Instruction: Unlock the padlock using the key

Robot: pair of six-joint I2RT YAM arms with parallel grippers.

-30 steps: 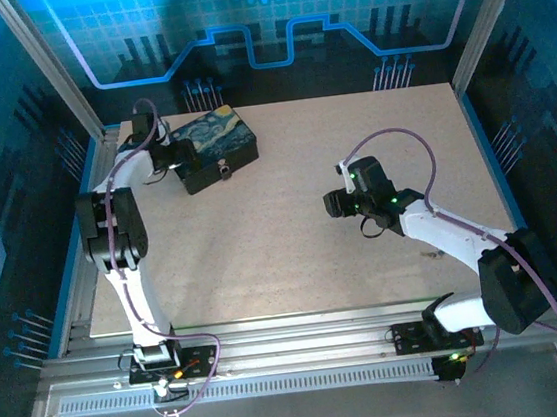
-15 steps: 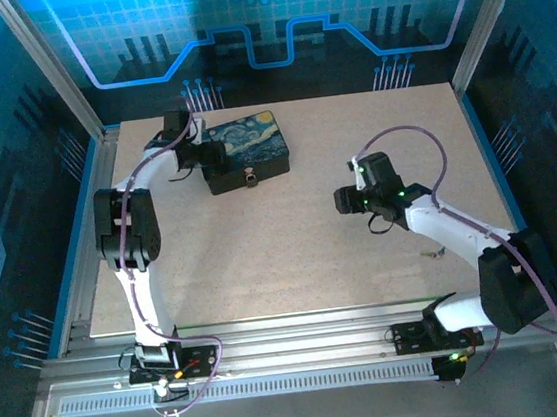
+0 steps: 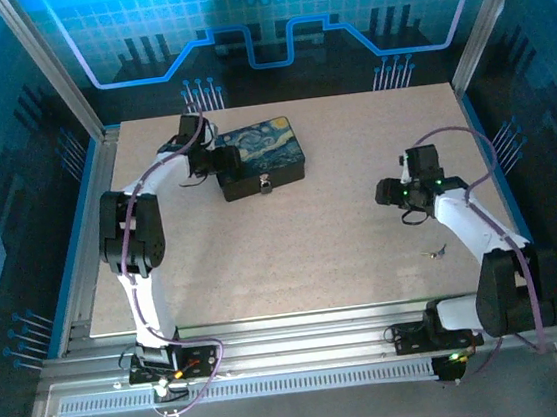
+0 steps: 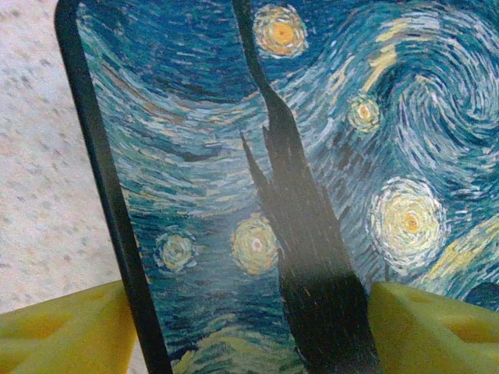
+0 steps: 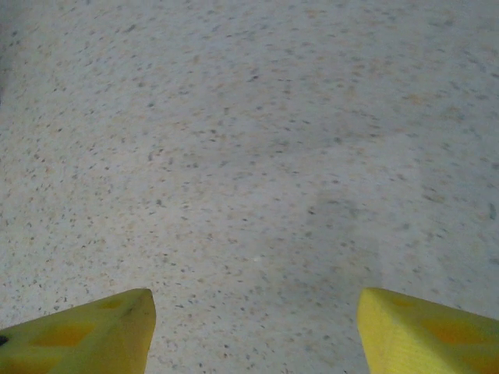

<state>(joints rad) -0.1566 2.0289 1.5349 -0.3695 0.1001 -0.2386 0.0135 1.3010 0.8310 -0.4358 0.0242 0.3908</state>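
Where the left gripper sits, its yellow fingers are spread wide. The left edge of the painted box runs up between them. One finger is outside the dark rim, over the tabletop, and the other is over the swirled blue-and-yellow lid. Whether either finger presses on the box I cannot tell. From above, this gripper is at the box's left end, in the far left part of the speckled table.

The padlock, tiny and silvery, hangs on the box's near face about midway along, on the side toward the arm bases. Bare tabletop runs from it down to the near edge.

The right gripper has its fingers wide apart over bare speckled tabletop. It hovers over the right half of the table, well apart from the box and the padlock. The key, small and thin, lies flat on the table. It is nearer the bases than this gripper, just beside the right arm and apart from the fingers.

The box lies at an angle, its far corner near the table's far edge. Broad open tabletop spreads between the box and the key. Metal frame rails border the table at the near side, and blue-lit walls close in left and right.
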